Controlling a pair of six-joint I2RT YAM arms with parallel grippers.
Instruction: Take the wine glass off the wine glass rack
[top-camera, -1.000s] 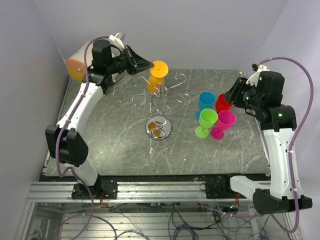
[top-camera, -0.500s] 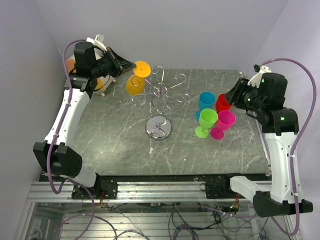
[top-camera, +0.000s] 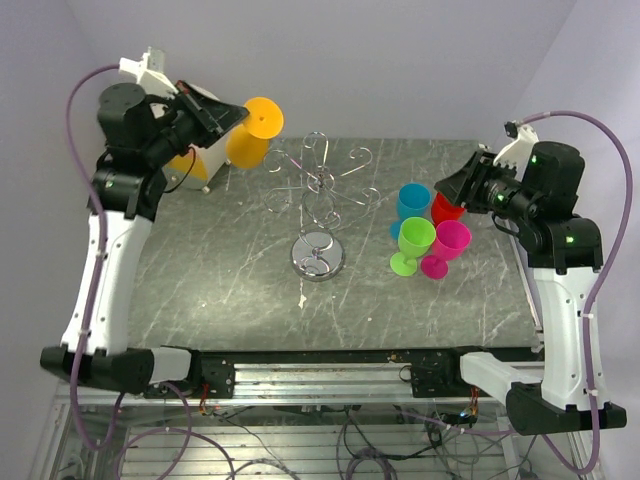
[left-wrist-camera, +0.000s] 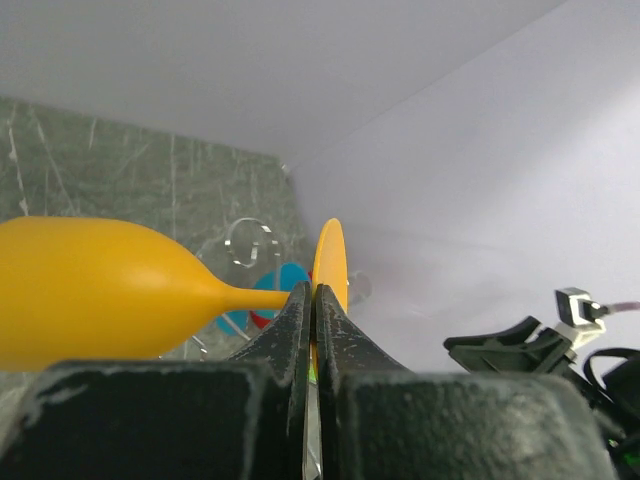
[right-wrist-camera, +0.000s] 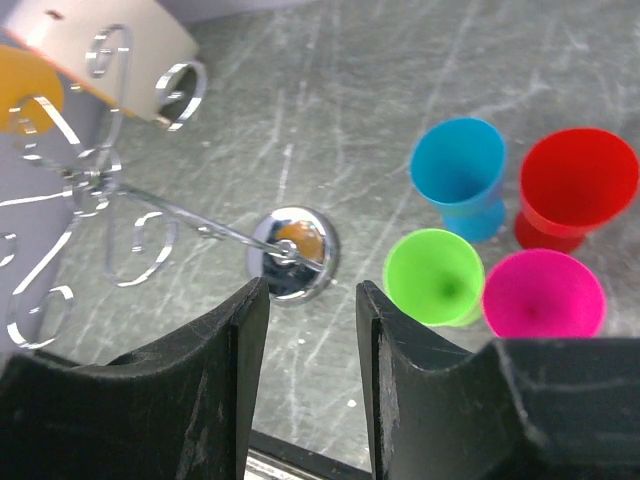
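Observation:
In the top view an orange wine glass (top-camera: 247, 142) hangs in the air left of the wine glass rack (top-camera: 320, 188), clear of its spiral hooks. My left gripper (top-camera: 236, 113) is shut on the glass's foot. The left wrist view has the bowl (left-wrist-camera: 90, 290) lying sideways at left, and the foot disc (left-wrist-camera: 331, 258) is pinched edge-on in my left gripper (left-wrist-camera: 313, 296). My right gripper (top-camera: 452, 186) hovers open over the right side of the table. In its own view my right gripper (right-wrist-camera: 312, 300) holds nothing, with the rack's chrome base (right-wrist-camera: 293, 252) beyond it.
Blue (top-camera: 412, 200), red (top-camera: 447, 206), green (top-camera: 416, 238) and pink (top-camera: 450, 240) glasses stand upright in a cluster right of the rack. The rack's round base (top-camera: 318, 256) sits mid-table. Walls close in at the back and both sides.
My left arm has lifted the orange glass off the rack's hook and carried it left and up, away from the rack. The right arm has barely moved.

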